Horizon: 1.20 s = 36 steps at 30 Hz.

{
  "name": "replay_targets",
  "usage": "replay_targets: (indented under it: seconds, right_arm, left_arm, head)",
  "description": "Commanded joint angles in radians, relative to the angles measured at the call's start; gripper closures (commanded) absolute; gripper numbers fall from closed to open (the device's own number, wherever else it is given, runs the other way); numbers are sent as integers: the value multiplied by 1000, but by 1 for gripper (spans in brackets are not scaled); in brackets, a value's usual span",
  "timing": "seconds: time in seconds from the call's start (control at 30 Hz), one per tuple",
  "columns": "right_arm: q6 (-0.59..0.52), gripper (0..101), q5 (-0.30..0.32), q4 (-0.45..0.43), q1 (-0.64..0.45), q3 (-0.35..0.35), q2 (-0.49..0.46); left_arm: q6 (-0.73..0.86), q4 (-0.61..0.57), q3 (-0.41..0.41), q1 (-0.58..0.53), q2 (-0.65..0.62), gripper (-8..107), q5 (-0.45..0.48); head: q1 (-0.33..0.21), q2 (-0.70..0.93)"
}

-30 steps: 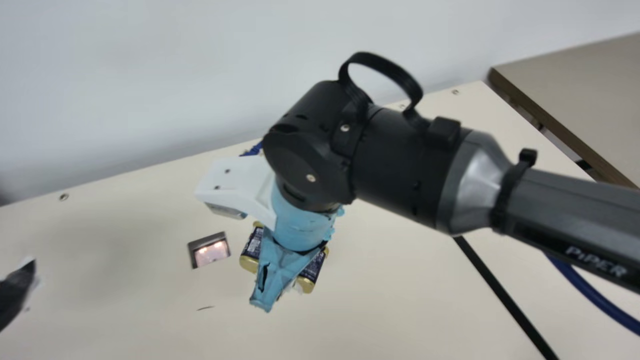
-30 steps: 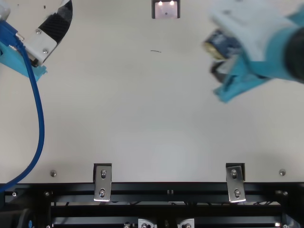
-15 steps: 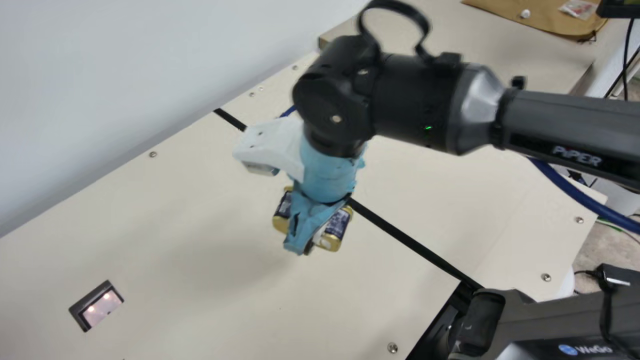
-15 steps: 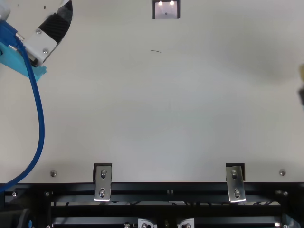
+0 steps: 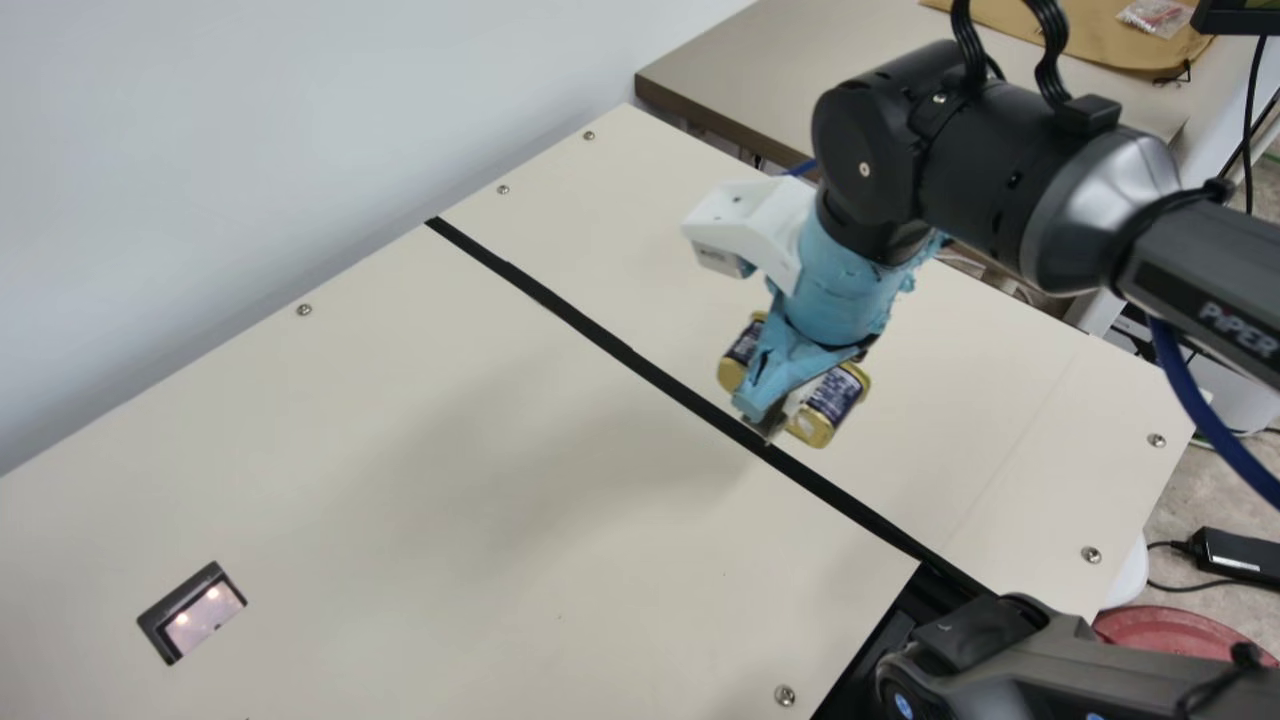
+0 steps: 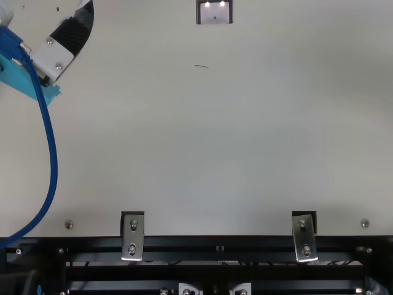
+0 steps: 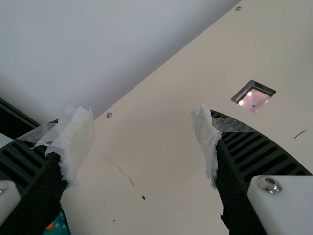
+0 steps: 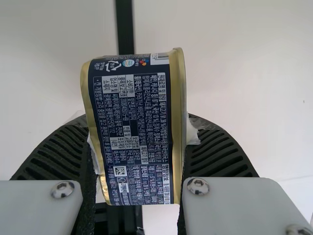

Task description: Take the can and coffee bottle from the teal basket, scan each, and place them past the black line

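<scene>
Over the black line [image 5: 640, 365] in the main view, my right gripper [image 5: 768, 422] holds the dark blue and gold can [image 5: 832, 402] above the table. In the right wrist view, the can [image 8: 134, 132] is clamped between the pads of my right gripper [image 8: 138, 147], its printed side facing the camera. My left gripper [image 6: 70, 37] is at the top view's upper left. The left wrist view has the fingers of my left gripper [image 7: 146, 147] wide apart, nothing between them. A teal patch with an orange spot [image 7: 58, 225], perhaps the basket, is partly hidden behind one finger.
The scanner window [image 5: 200, 615] is set in the table [image 5: 450, 520], well to the left of the can. A white wall [image 5: 250, 130] borders the far edge. A second table [image 5: 740, 60] stands beyond the right end.
The camera has turned to the right. My right arm has carried the can rightward to the black line, out of the top view. My left arm has stayed still in the top view.
</scene>
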Motion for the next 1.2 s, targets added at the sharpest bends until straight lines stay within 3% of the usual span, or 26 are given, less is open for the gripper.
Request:
replay_targets:
  seconds: [0.0,0.3,0.6,0.63,0.67,0.77,0.9,1.17]
  right_arm:
    - [-68,101,-40,4,-163,8,21]
    - [-280,101,-229,125,-437,8,165]
    - [-391,101,-339,213,-514,-10,320]
    - [-393,73,-346,214,-512,-12,331]
    - [-392,0,-354,212,-510,-13,340]
    - [-380,0,-369,208,-497,-18,355]
    - [-361,0,-346,201,-472,-30,307]
    - [-366,0,-168,246,-401,-92,59]
  left_arm:
    - [0,0,0,0,0,9,0]
    - [0,0,0,0,0,9,0]
    - [0,0,0,0,0,9,0]
    - [0,0,0,0,0,9,0]
    - [0,0,0,0,0,9,0]
    - [0,0,0,0,0,9,0]
    - [0,0,0,0,0,9,0]
    - [0,0,0,0,0,9,0]
  head:
    - [0,-25]
    - [0,-25]
    - [0,-25]
    - [0,-25]
    - [0,-25]
    - [0,-25]
    - [0,-25]
    - [0,-25]
